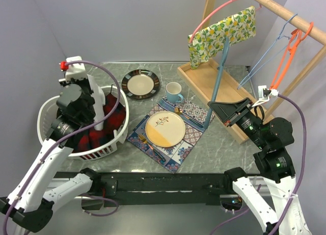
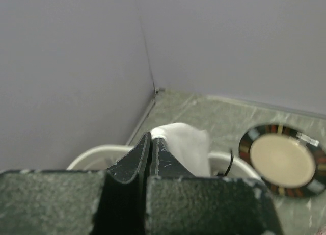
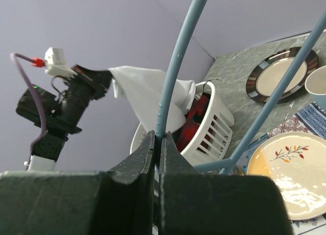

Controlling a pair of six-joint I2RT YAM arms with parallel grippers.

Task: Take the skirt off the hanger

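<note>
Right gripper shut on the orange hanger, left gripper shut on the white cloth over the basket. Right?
No. The right gripper is shut on the blue hanger, not the orange one, as the right wrist view shows. The orange hanger hangs on the wooden rod. The rest holds: the left gripper is shut on the white cloth over the basket.
</note>
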